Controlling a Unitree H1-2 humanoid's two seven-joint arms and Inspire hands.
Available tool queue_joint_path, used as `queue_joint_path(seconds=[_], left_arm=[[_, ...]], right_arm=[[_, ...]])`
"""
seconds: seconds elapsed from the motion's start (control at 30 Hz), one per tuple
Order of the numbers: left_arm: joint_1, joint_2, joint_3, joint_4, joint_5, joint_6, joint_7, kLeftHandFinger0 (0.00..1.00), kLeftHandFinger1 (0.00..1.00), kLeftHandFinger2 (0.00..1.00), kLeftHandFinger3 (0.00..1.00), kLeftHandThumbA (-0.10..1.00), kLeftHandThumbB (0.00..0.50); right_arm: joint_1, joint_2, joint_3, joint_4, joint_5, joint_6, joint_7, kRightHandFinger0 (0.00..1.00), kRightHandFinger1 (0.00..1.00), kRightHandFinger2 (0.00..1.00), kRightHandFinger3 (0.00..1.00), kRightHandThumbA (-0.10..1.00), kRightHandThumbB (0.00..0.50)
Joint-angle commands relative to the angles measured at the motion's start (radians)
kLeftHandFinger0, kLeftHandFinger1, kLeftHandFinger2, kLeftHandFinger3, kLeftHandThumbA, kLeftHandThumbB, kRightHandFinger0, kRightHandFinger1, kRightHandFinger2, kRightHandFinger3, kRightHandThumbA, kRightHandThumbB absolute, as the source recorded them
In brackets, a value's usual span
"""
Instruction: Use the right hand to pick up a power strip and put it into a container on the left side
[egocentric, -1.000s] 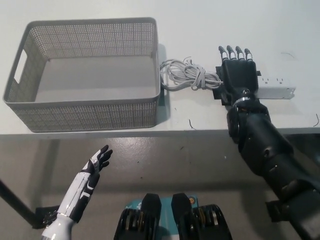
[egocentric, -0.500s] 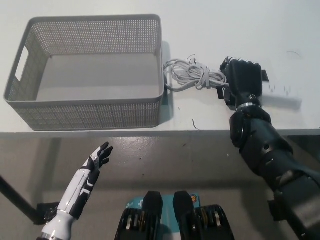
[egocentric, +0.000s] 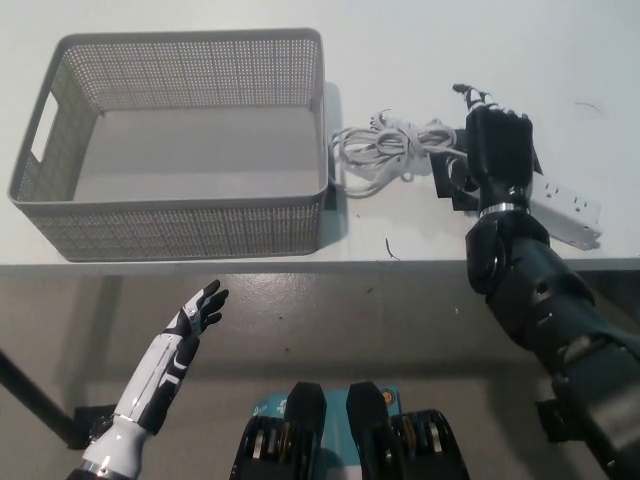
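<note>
From the head view, the black right hand (egocentric: 498, 155) lies over the near end of the white power strip (egocentric: 568, 206) on the white table (egocentric: 420, 60), its fingers curled down and closed around the strip's body, so that only the far end of the strip shows, sticking out to the right of the wrist and tilted down toward the table's front edge. A few socket slots can be made out on that exposed end, but they are too small to read, and no brand, label or writing is legible anywhere on the strip, the hand or the other things here. The strip's grey cord (egocentric: 385, 148) runs out from under the hand to the left and lies in a loose bundle of loops on the table, between the hand and the basket. The grey mesh basket (egocentric: 180, 215) stands on the left part of the table, just beside the cord bundle, its right wall nearly touching the loops; it has a slot handle in its left wall, and its floor is bare. The white left hand (egocentric: 195, 320) rests low at the lower left, below the table's front edge and well apart from the basket, with its fingers spread and holding nothing.
</note>
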Motion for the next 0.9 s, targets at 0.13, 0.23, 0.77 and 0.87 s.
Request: queue_joint_path(seconds=[0.13,0.23,0.77,0.87], left_arm=[[-0.009,0.013,0.000,-0.024,-0.024,-0.003,-0.018,1.00,1.00,1.00,1.00,1.00,0.237],[-0.011,0.013,0.001,-0.021,-0.024,-0.009,-0.017,1.00,1.00,1.00,1.00,1.00,0.234],[-0.004,0.009,0.005,-0.019,-0.029,0.004,-0.021,1.00,1.00,1.00,1.00,1.00,0.237],[-0.001,0.012,0.004,-0.017,-0.017,-0.005,-0.020,1.00,1.00,1.00,1.00,1.00,0.229]], right_arm=[[-0.164,-0.058,0.049,-0.039,0.011,-0.089,-0.167,0.00,0.22,0.75,0.66,-0.10,0.148],[-0.195,-0.069,0.071,-0.048,-0.006,-0.070,-0.215,0.00,0.31,0.83,0.66,-0.10,0.130],[-0.309,-0.109,0.095,-0.086,0.008,-0.086,-0.274,0.00,0.24,0.69,0.53,-0.10,0.151],[-0.319,-0.109,0.095,-0.097,0.008,-0.099,-0.275,0.00,0.22,0.68,0.45,-0.10,0.147]])
